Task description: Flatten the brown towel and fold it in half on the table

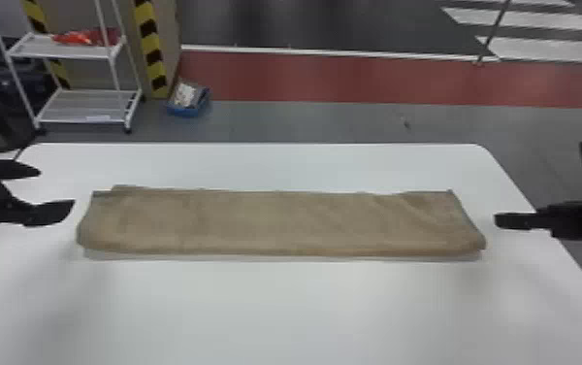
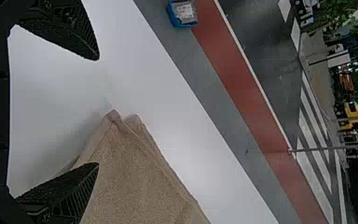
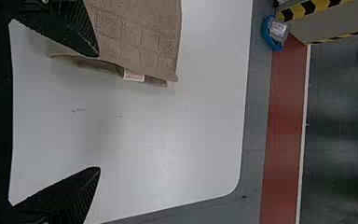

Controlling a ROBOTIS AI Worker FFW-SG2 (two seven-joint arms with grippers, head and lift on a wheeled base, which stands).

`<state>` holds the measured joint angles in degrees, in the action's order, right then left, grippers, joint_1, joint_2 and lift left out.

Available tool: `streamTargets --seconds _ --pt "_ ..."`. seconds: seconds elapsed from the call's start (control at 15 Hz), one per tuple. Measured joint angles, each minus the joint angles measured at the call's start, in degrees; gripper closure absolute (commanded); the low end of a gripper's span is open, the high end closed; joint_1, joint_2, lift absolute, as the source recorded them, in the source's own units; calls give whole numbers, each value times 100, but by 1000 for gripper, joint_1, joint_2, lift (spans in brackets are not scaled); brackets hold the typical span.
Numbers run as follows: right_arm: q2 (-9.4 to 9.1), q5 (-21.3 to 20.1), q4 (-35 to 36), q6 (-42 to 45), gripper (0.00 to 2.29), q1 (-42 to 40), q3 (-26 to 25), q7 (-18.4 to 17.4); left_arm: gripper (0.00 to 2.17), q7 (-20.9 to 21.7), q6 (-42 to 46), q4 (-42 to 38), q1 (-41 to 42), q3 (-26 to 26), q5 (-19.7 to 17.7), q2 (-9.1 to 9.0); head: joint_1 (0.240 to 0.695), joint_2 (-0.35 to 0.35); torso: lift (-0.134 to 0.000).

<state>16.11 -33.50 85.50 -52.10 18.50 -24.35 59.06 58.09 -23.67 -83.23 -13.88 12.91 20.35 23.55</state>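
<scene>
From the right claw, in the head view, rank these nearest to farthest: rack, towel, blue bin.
1. Towel: on the table, its right end just left of the claw.
2. Blue bin: on the floor beyond the table, leftward.
3. Rack: beyond the table, left of the bin.

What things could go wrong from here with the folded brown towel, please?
The layers of the brown towel look uneven at its left end, so another fold may come out crooked. The left end effector is open close to that end and might catch just one layer on closing.
</scene>
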Motion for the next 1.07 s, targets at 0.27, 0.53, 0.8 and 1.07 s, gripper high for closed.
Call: streamTargets --seconds 0.27,0.53,0.8,1.07 --pt "-2 1 37 -46 -1 2 0 0 83 0 11 -5 15 2 18 0 695 -84 -128" --pt "-11 8 78 -64 -1 -31 0 0 83 0 15 -13 27 2 22 14 695 -83 -128" --pt "-10 26 149 -94 -1 -113 -18 0 83 9 8 -34 51 1 39 18 695 -83 -128" --pt "16 94 225 -124 -1 -157 -35 0 83 23 -1 -74 67 1 52 14 695 -85 -128"
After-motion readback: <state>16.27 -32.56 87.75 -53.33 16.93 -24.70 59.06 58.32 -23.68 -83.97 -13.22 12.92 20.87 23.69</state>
